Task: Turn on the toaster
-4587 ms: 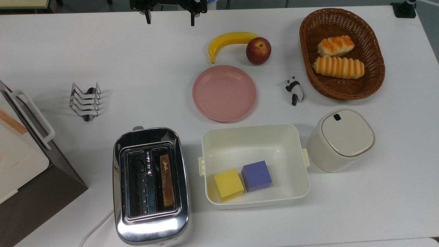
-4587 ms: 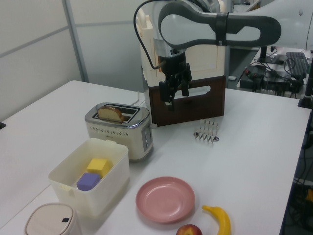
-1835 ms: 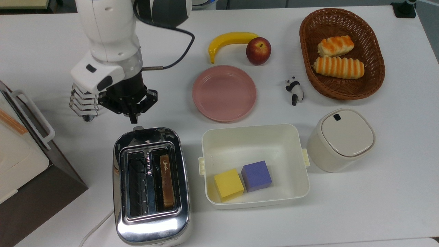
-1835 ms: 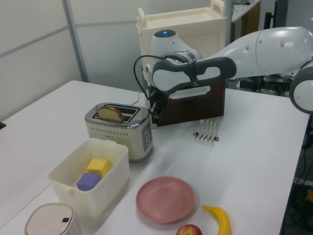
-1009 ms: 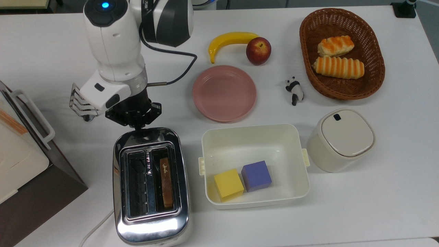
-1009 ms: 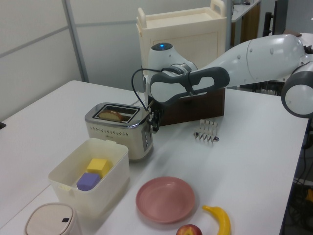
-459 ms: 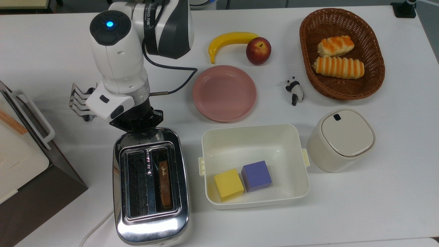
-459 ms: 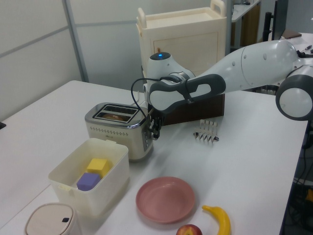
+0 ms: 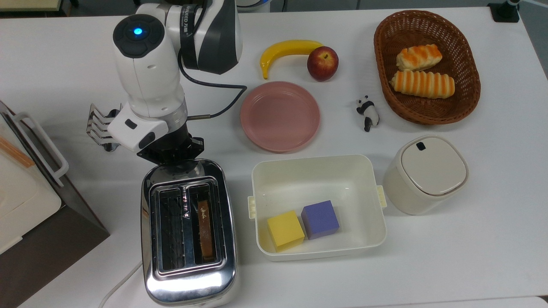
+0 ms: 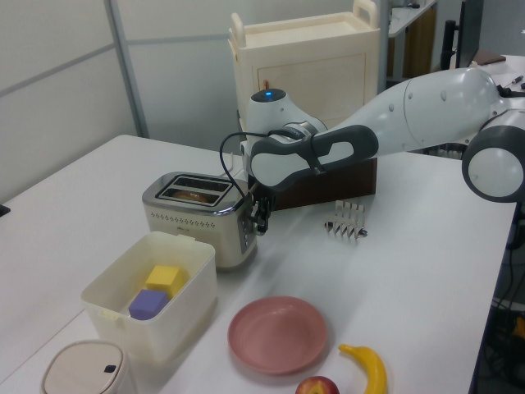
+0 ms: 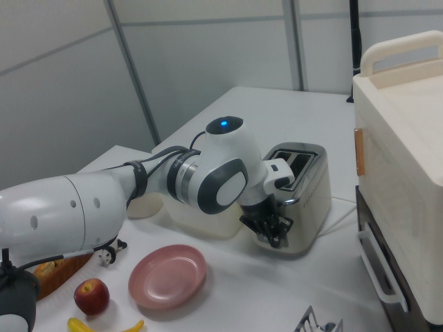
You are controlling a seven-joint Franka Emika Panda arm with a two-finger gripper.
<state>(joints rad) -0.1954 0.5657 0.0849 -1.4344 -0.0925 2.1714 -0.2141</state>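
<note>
Pincer (image 10: 262, 215) low against the toaster (image 9: 189, 233) end face, at the lever side; in the top view the toaster runs down-frame from right under the pincer, its near end touching or almost touching the black fingers. The pincer is closed, with nothing in it. Toast slice (image 9: 205, 229) sunk deep in the slot on the top view's right, other slot bare. White cord (image 9: 118, 283) leaves the toaster's far end. Toast rack (image 9: 97, 126) just beside the pincer on the top view's left, partly under the arm. Brown-and-cream box (image 9: 25, 201) with white handle further that way, at the worktop (image 9: 471, 256) edge. Worktop white; grey panel walls behind in the left view and right view. Pink plate (image 9: 280, 116) to the top view's right of the pincer, bare. White tub (image 9: 317, 206) beside the toaster holds a yellow cube (image 9: 285, 230) and a purple cube (image 9: 320, 219), touching. Lidded cream canister (image 9: 425, 174) past the tub. Wicker basket (image 9: 382, 51) well apart, holds two bread rolls (image 9: 421, 83). Banana (image 9: 284, 51) touching apple (image 9: 322, 63) above the plate; panda figure (image 9: 367, 112) between plate and basket.
</note>
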